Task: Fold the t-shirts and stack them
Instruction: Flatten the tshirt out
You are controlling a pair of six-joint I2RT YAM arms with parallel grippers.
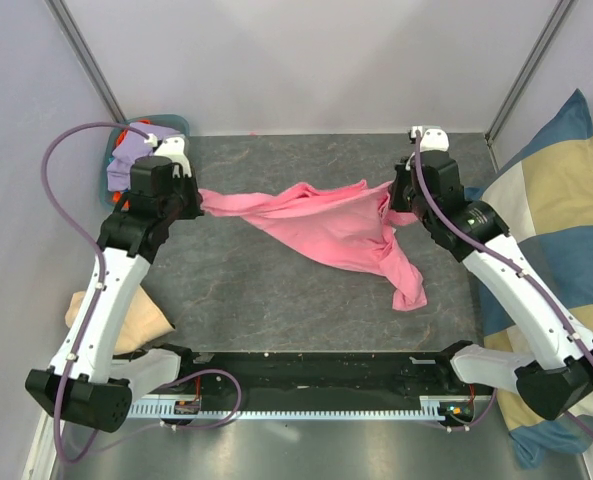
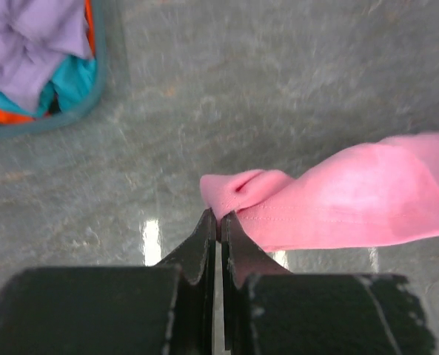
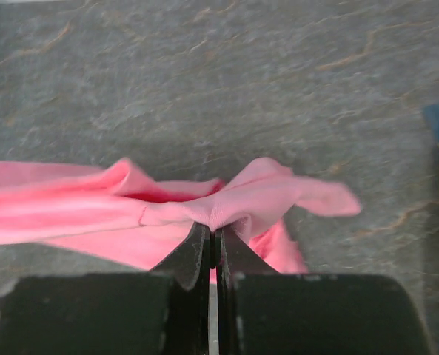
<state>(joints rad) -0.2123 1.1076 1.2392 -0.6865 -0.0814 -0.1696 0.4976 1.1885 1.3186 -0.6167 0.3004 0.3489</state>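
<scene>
A bright pink t-shirt (image 1: 326, 225) hangs stretched between my two grippers over the dark table. My left gripper (image 1: 198, 203) is shut on its left end; in the left wrist view the pink t-shirt (image 2: 337, 196) is pinched at the tips of that gripper (image 2: 219, 216). On the right end my right gripper (image 1: 396, 205) is shut too. The right wrist view has the pink t-shirt (image 3: 130, 211) bunched at the tips of that gripper (image 3: 213, 231). A loose part droops to the table (image 1: 408, 290). More t-shirts, lavender, teal and orange, lie in a teal basket (image 2: 34, 52).
The teal basket (image 1: 111, 185) stands at the table's far left corner. A large blue-and-cream checked cushion (image 1: 566, 250) leans along the right side. A beige cloth (image 1: 141, 325) lies by the left arm. Grey walls stand behind the table.
</scene>
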